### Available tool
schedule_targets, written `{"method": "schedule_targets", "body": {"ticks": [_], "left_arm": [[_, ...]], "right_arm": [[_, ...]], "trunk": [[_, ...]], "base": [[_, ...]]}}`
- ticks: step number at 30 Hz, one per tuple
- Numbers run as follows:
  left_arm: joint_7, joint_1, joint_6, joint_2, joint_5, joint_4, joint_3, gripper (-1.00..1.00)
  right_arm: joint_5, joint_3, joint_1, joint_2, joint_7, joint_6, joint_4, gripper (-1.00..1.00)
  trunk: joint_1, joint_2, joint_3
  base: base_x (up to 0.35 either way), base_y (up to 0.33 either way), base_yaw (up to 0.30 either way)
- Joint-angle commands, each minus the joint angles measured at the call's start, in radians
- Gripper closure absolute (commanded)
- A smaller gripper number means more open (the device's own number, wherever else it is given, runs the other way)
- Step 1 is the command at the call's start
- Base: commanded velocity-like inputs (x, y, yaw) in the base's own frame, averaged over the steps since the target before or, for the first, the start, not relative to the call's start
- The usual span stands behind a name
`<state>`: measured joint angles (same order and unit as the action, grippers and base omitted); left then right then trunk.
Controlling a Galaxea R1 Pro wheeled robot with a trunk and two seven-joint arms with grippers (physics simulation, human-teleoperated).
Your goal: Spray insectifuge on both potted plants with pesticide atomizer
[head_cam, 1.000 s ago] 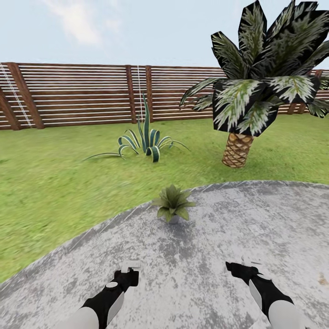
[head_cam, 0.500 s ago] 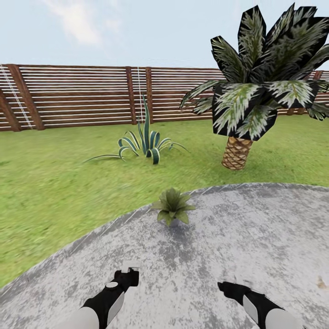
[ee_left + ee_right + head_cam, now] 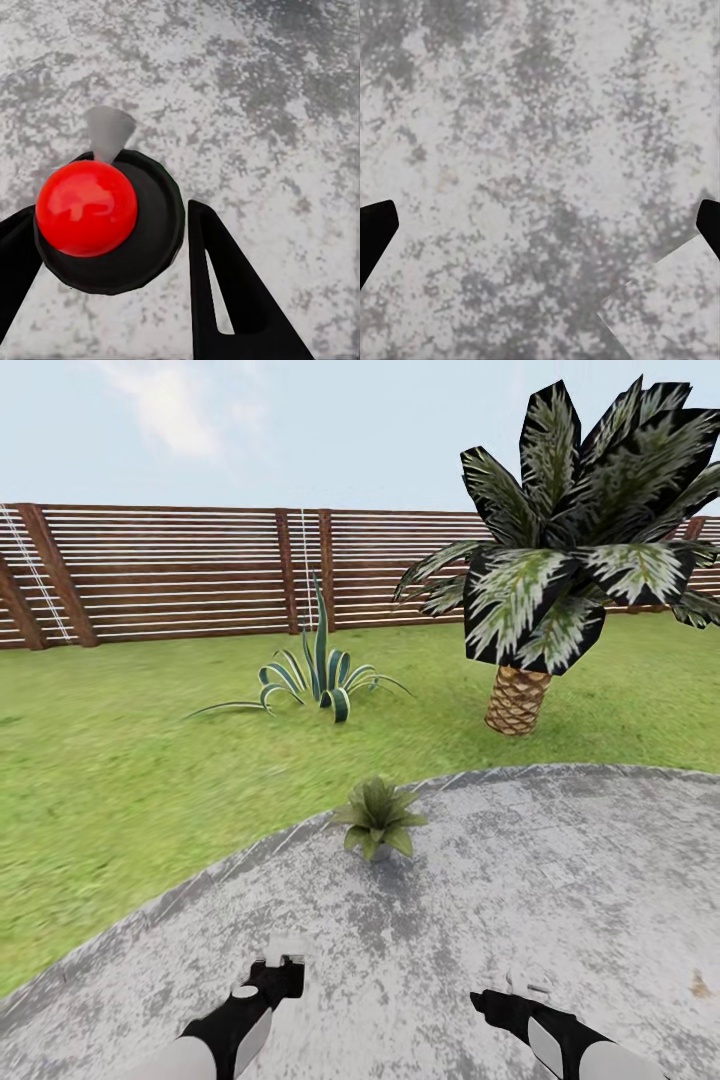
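Left wrist view: left gripper (image 3: 112,292) clamped on pesticide atomizer (image 3: 105,217) (light, hard plastic, prob. slippery; hold body). Right gripper (image 3: 540,247) fingers apart, w/ nothing between.

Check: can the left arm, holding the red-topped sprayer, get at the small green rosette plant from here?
Probably not yet. Nothing stands between them, bare grey paving, but the small green rosette plant sits well ahead of the left gripper, which holds the red-topped sprayer near the top by the black collar.

The paved patch (image 3: 520,900) looks like rough mottled grey stone, the fence (image 3: 180,570) brown slatted wood, the red ball (image 3: 86,208) glossy.
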<state>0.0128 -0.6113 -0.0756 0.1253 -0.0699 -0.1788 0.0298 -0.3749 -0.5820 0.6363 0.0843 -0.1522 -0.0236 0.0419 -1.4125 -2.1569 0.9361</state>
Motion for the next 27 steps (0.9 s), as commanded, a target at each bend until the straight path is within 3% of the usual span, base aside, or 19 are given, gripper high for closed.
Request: {"method": "schedule_targets", "body": {"ticks": [1, 15, 23, 27], "left_arm": [[0.001, -0.001, -0.004, 0.0, -0.008, 0.003, 0.003, 1.0], [0.008, -0.002, 0.012, 0.0, -0.009, -0.035, 0.001, 1.0], [0.007, -0.001, 0.01, -0.038, -0.005, 0.001, 0.004, 1.0], [0.007, -0.001, 0.009, -0.041, -0.006, 0.038, 0.004, 1.0]], "right_arm": [[-0.009, -0.009, 0.0, 0.0, -0.004, -0.003, 0.001, -1.0], [-0.009, -0.009, 0.0, 0.0, -0.004, -0.003, 0.001, -1.0], [-0.009, -0.009, 0.0, 0.0, -0.004, -0.003, 0.001, -1.0], [-0.009, -0.009, 0.0, 0.0, -0.004, -0.003, 0.001, -1.0]], "trunk": [[0.0, 0.0, 0.001], [0.0, 0.0, 0.001], [0.0, 0.0, 0.001], [0.0, 0.0, 0.001]], "base": [[0.0, 0.0, 0.0], [0.0, 0.0, 0.0], [0.0, 0.0, 0.0], [0.0, 0.0, 0.0]]}}
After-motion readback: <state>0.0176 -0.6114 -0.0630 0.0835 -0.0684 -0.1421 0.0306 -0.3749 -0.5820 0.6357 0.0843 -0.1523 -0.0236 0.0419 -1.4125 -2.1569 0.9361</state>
